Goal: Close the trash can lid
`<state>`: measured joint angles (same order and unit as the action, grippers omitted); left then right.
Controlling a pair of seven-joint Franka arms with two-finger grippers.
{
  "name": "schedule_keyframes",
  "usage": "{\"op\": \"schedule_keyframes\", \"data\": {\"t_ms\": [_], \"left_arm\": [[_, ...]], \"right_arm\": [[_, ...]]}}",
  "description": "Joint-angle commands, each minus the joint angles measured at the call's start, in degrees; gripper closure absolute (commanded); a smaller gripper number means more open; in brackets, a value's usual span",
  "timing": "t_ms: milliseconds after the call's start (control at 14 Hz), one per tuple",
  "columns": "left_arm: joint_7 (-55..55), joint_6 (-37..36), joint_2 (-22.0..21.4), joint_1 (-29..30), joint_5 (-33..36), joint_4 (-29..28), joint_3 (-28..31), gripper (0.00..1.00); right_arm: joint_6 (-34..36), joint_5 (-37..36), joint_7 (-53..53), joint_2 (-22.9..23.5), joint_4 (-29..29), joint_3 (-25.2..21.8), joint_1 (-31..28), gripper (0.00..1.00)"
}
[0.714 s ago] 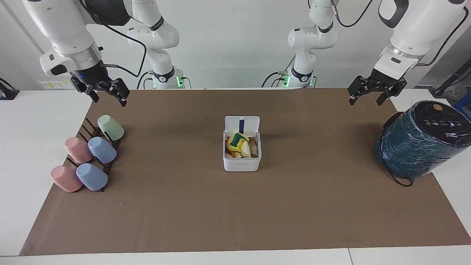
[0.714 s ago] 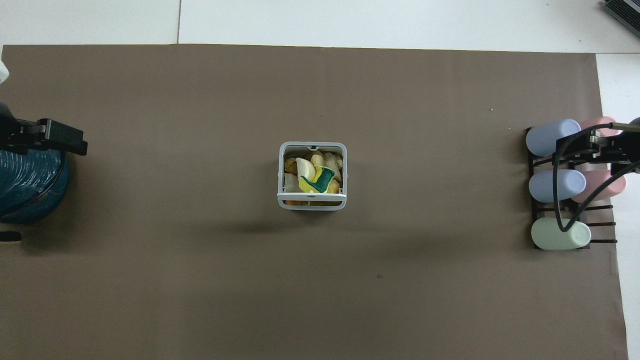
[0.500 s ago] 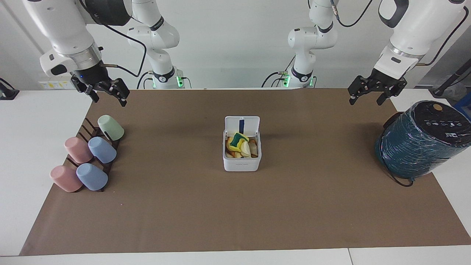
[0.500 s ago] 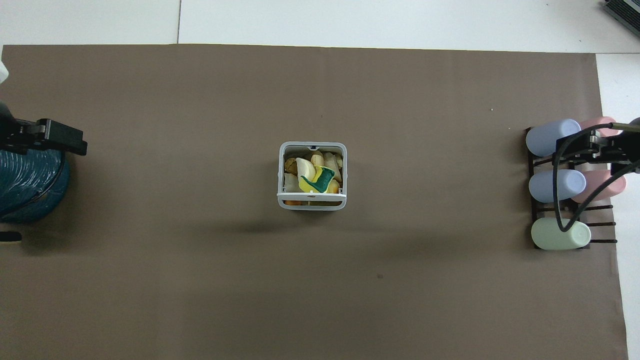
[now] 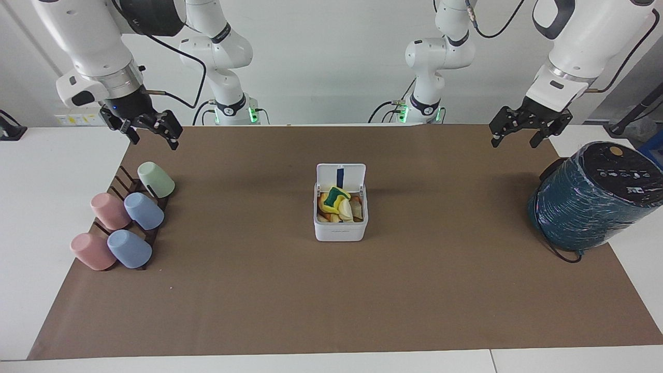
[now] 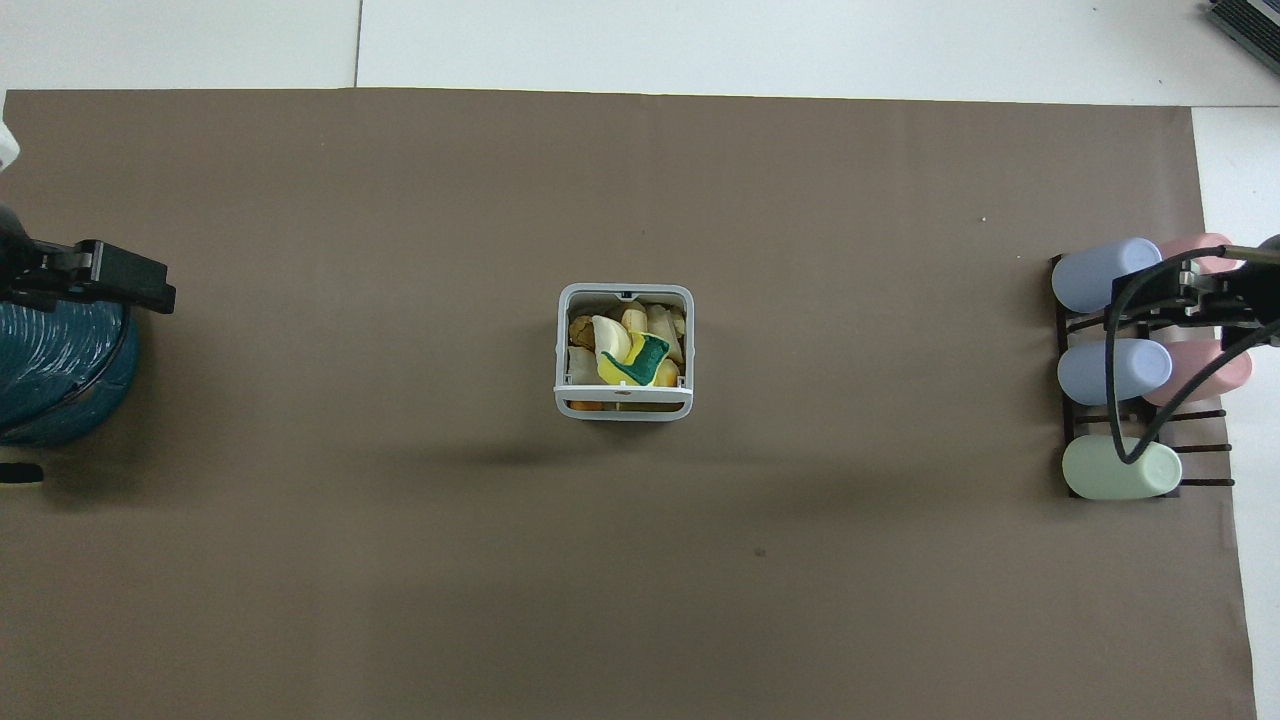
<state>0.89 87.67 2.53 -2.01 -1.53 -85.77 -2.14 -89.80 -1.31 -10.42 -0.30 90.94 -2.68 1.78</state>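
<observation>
The small white trash can (image 5: 340,228) stands in the middle of the brown mat, filled with yellow, green and orange scraps. Its lid (image 5: 341,176) stands upright on the side nearer the robots, a dark blue strip showing on its underside. From overhead, the trash can (image 6: 563,350) is open and the lid (image 6: 624,392) shows edge-on. My left gripper (image 5: 514,144) hangs open in the air beside the teal cylinder, holding nothing. My right gripper (image 5: 155,143) hangs open over the cup rack, also holding nothing. Both are well apart from the trash can.
A large dark teal wrapped cylinder (image 5: 590,199) lies at the left arm's end of the table. A dark rack (image 5: 116,181) with several pastel cups (image 5: 144,211) sits at the right arm's end. A brown mat (image 5: 331,300) covers the table.
</observation>
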Motion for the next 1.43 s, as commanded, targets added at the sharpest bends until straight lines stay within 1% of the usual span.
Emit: {"op": "schedule_keyframes", "data": {"t_ms": [0, 71, 214, 357, 429, 571, 786, 1000, 1214, 1357], "left_arm": [[-1.5, -2.1, -2.8, -2.2, 1.0, -3.6, -0.4, 0.44], [-4.9, -1.5, -3.9, -3.9, 1.0, -5.8, -0.4, 0.63], [-12.2, 1.2, -6.6, -8.2, 0.9, -11.3, -0.5, 0.82], [-18.1, 6.2, -9.4, -12.1, 0.7, -17.6, -0.6, 0.94], [-21.0, 7.7, -10.6, -13.8, 0.3, -20.0, -0.7, 0.97], [-25.9, 11.2, -11.9, -17.2, -0.9, -23.0, -0.8, 1.0], [-36.7, 17.5, -12.5, -21.5, -2.3, -25.1, -0.8, 1.0], [-44.0, 23.2, -12.7, -24.5, -5.1, -27.9, -0.8, 1.0], [-52.8, 28.3, -12.6, -29.3, -5.2, -30.9, -0.8, 1.0], [-56.0, 32.3, -12.5, -31.1, -5.2, -32.8, -0.8, 1.0]], "right_arm": [[-0.5, 0.3, 1.6, -1.5, 1.6, 0.5, -0.6, 0.0], [-0.5, 0.3, 1.6, -1.5, 1.6, 0.5, -0.6, 0.0], [-0.5, 0.3, 1.6, -1.5, 1.6, 0.5, -0.6, 0.0], [-0.5, 0.3, 1.6, -1.5, 1.6, 0.5, -0.6, 0.0], [-0.5, 0.3, 1.6, -1.5, 1.7, 0.5, -0.6, 0.0], [-0.5, 0.3, 1.6, -1.5, 1.6, 0.5, -0.6, 0.0], [-0.5, 0.3, 1.7, -1.5, 1.7, 0.5, -0.6, 0.0], [-0.5, 0.3, 1.7, -1.5, 1.6, 0.5, -0.6, 0.0], [-0.6, 0.3, 1.8, -1.5, 1.6, 0.5, -0.6, 0.0], [-0.7, 0.3, 1.8, -1.5, 1.7, 0.5, -0.6, 0.0]]}}
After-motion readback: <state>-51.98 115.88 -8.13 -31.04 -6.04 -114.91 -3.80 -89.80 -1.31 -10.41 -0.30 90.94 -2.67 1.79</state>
